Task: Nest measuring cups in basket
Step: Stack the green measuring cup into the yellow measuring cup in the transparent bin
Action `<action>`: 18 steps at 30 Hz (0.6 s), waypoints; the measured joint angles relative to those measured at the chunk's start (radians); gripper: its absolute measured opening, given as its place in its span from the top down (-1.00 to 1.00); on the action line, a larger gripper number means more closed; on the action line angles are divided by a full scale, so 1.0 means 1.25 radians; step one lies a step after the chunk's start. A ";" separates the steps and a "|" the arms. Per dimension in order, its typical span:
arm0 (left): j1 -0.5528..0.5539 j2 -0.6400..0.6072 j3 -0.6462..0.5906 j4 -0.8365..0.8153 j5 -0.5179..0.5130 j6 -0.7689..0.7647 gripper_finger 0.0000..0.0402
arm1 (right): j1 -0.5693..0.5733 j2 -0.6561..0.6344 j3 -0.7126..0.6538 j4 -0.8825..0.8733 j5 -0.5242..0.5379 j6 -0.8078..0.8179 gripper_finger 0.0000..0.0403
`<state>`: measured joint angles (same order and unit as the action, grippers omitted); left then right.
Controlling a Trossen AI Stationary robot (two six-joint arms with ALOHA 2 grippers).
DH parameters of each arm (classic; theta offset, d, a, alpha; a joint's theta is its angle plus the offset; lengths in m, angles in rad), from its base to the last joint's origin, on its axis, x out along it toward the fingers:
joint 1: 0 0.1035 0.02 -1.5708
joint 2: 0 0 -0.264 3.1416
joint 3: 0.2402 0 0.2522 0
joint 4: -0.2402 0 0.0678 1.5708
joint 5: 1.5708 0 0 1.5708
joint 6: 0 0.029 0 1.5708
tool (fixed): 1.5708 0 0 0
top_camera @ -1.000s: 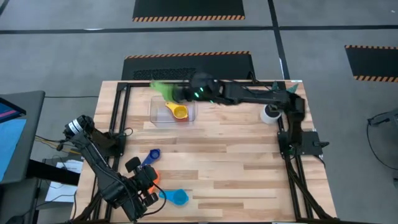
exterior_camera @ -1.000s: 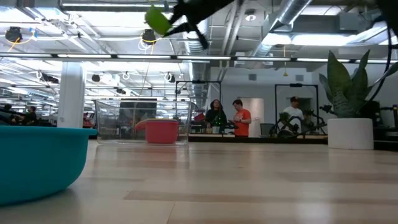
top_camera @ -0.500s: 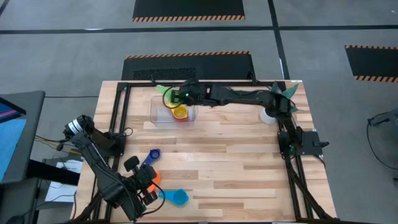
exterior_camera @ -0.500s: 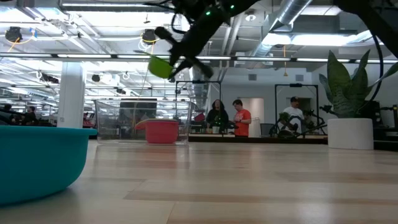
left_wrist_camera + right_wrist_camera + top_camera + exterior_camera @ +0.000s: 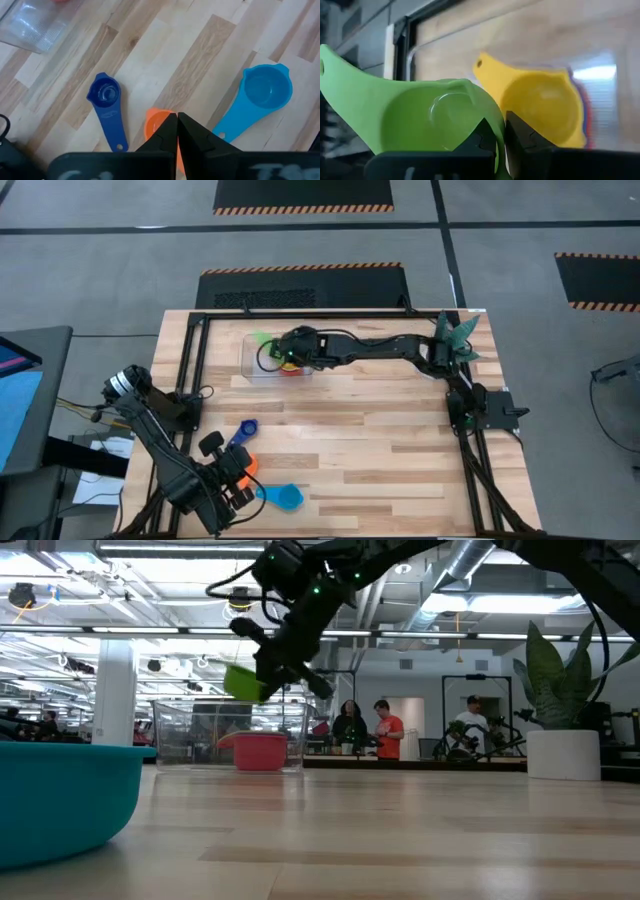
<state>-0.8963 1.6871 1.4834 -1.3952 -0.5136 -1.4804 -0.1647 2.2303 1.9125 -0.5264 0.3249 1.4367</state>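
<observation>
My right gripper (image 5: 283,352) hangs over the clear basket (image 5: 254,366) near the table's far edge, shut on the green cup (image 5: 420,117), which shows above the basket (image 5: 200,735) in the low view. A yellow cup (image 5: 545,107) sits nested in a red cup (image 5: 260,751) inside the basket. My left gripper (image 5: 177,127) is shut at the near left corner, above the orange cup (image 5: 156,122). Flat on the table there lie a blue cup (image 5: 105,95) and a light blue cup (image 5: 265,90). My right gripper pinches the green cup by its bowl wall (image 5: 492,117), on the side opposite the handle, with one finger inside the bowl and one outside. The fingers slant down from the table's right. The cup (image 5: 243,683) is lifted clear, tilted, above the basket.
A potted plant (image 5: 565,755) stands at the far right, by the right arm's base, its leaves (image 5: 452,332) showing from above. Black frame rails (image 5: 195,355) run along the left and right sides. The middle of the table is bare wood (image 5: 360,430). People stand in the room behind.
My right gripper has moved almost straight down, carrying the green cup from high above the basket to just above the basket. The cup has stayed in the hold. The left arm has kept still.
</observation>
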 joint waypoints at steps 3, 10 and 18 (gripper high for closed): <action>0.000 0.000 0.000 0.002 0.002 -0.005 1.00 | 0.001 0.005 -0.003 -0.018 0.002 0.036 0.86; 0.000 0.000 0.000 0.008 0.009 -0.008 1.00 | 0.005 0.013 -0.002 -0.042 0.015 0.068 0.86; 0.000 0.000 0.000 0.016 0.008 -0.008 1.00 | 0.005 0.014 -0.002 -0.109 0.020 0.127 0.85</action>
<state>-0.8959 1.6871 1.4834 -1.3751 -0.5030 -1.4899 -0.1585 2.2475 1.9102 -0.6630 0.3503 1.5950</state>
